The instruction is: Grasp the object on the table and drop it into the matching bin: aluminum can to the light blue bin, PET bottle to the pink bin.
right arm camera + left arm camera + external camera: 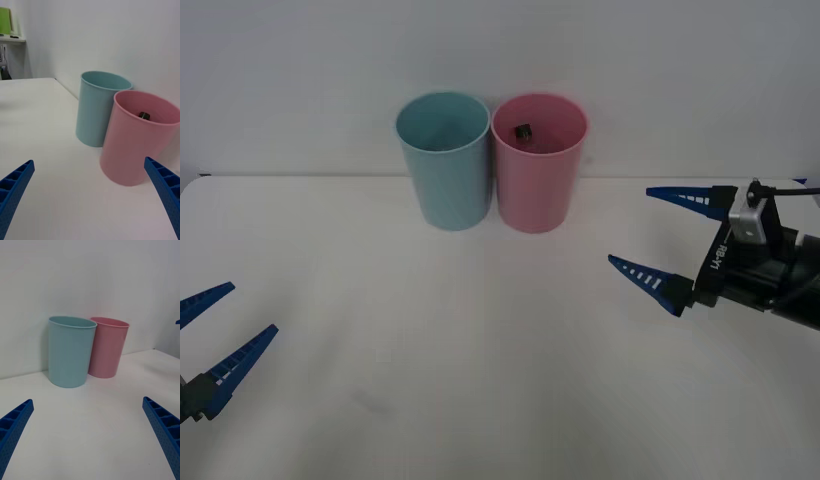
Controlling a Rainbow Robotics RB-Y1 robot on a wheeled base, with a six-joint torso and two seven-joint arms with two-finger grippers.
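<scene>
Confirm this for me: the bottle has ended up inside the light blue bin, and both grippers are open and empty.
Wrong bin. The bottle lies inside the pink bin, as the right wrist view shows; the light blue bin beside it holds nothing visible. Both grippers, left and right, are open and empty.

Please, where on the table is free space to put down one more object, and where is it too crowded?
The table is bare across its wide middle, between the left gripper and the right gripper, both open, and in front of the bins. It is crowded at the far edge, where the light blue bin and the pink bin stand close together.
</scene>
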